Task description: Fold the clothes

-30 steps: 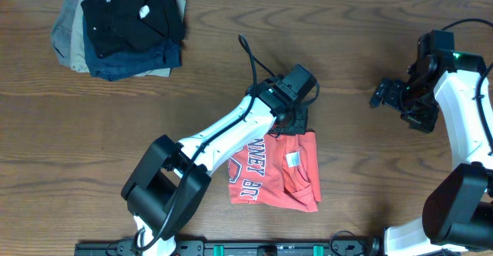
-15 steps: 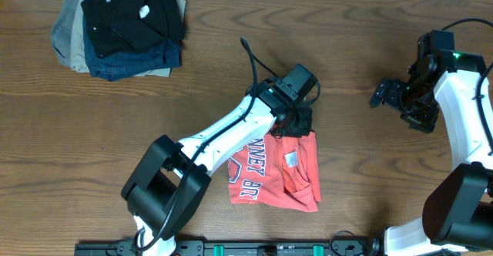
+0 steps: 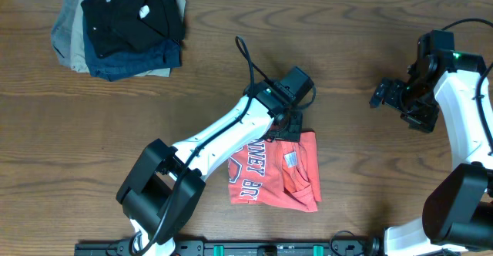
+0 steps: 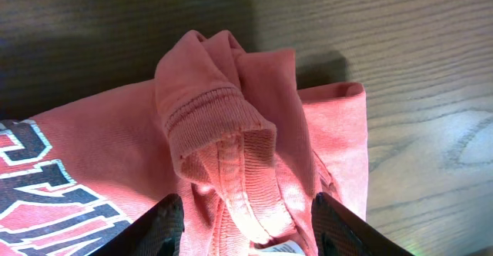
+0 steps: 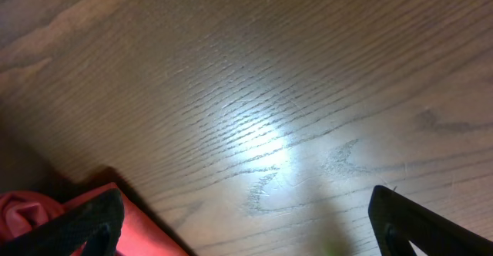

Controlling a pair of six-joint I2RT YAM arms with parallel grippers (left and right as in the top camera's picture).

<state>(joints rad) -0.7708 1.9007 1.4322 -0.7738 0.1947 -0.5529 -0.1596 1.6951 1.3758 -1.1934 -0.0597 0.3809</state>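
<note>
The clothes, a coral-red T-shirt [image 3: 273,171] with white lettering and a white label, lie folded on the table in front of the left arm. My left gripper [image 3: 295,126] hovers at the shirt's far edge. In the left wrist view its jaws [image 4: 246,210] stand apart on either side of a bunched ridge of ribbed collar fabric [image 4: 223,117], which stands up loose without being pinched. My right gripper [image 3: 383,94] is far to the right, open over bare wood [image 5: 246,217]. A corner of the shirt [image 5: 146,237] shows at the lower left of its view.
A pile of folded black, navy and tan garments [image 3: 123,25] sits at the far left corner. The left arm's cable [image 3: 248,55] loops up behind its wrist. The table's far edge runs along the top of the overhead view.
My left gripper has opened and let go of the bunched shirt edge, and its wrist has shifted slightly to the left. The right arm has not moved.
</note>
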